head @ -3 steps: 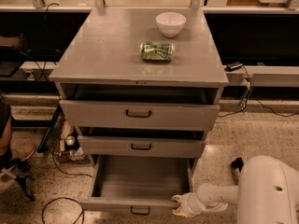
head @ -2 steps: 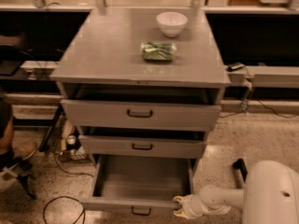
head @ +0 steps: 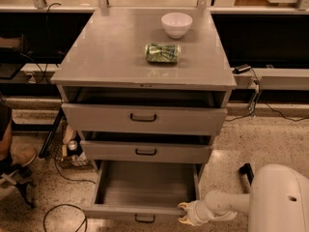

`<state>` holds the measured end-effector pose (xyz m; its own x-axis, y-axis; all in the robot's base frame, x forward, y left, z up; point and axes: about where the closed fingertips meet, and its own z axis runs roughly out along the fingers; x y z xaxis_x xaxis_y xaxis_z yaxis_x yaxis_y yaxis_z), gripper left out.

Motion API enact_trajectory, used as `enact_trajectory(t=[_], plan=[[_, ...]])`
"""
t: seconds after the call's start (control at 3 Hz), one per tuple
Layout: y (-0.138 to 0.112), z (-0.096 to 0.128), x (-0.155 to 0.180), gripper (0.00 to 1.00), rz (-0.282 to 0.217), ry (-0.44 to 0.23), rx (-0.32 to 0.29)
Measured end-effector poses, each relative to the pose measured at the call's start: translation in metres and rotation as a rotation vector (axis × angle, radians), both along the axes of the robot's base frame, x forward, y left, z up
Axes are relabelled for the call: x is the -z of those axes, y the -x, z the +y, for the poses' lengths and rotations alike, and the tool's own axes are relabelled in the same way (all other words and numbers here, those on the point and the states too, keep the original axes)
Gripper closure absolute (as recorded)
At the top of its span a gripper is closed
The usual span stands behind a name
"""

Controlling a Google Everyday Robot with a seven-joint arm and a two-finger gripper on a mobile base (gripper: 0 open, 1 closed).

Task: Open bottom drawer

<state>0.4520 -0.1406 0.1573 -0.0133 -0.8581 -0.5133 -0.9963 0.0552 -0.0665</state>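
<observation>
At the bottom centre of the frame we see the bottom drawer of the grey cabinet standing well out from the cabinet body. Its bare inside is open to view, and its shallow front panel lies close to the lower edge of the frame. The small dark handle sits at the middle of that panel.

The gripper is at the lower right of centre, right against the right-hand end of the drawer's front panel, at the corner where the panel meets the drawer's side wall. It appears to touch that corner, well to the right of the handle. It is partly spread. The pale arm runs from it to the right, into the robot's white body in the lower right corner.

Above the bottom drawer, the middle drawer and the top drawer each stand slightly out. On the cabinet top, near the upper centre, a white bowl stands just behind a green can lying on its side.
</observation>
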Motion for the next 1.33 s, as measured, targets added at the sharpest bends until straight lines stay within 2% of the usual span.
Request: enact_trajectory(t=[0.67,1.0,1.33], plan=[[-0.001,0.000,0.000,0.04,0.000,0.000,0.000],[-0.001,-0.001,-0.001,0.00,-0.004,-0.001,0.000],[0.001,-0.020,-0.039,0.00,-0.096,-0.013,0.006]])
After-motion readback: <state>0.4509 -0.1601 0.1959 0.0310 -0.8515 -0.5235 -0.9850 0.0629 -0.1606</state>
